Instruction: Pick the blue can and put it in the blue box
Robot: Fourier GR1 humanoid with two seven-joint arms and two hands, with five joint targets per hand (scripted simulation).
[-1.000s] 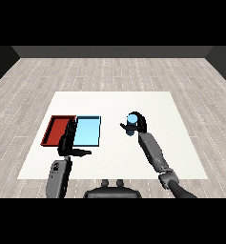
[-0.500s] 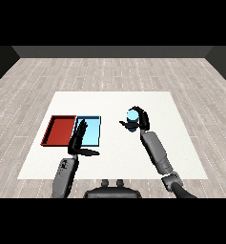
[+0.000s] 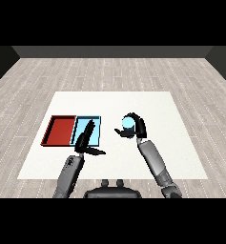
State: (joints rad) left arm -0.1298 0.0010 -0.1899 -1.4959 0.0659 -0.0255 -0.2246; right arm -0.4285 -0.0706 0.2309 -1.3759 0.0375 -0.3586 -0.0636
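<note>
The blue can (image 3: 128, 125) is held above the middle of the white table, right of the trays. My right hand (image 3: 137, 127) is curled round it, fingers round its far and right sides, thumb on the near left. The light blue tray (image 3: 95, 120) lies left of the can, beside the red tray (image 3: 60, 130). My left hand (image 3: 86, 138) hangs over the blue tray's near edge with straight fingers pointing away from me and the thumb stuck out to the right; it holds nothing.
The white table (image 3: 114, 105) sits on a grey plank floor. The two trays lie side by side at its left middle. Both forearms come in from the near edge.
My left hand has moved right from the join of the two trays to the blue tray's front. My right hand, holding the can, has shifted slightly to the left.
</note>
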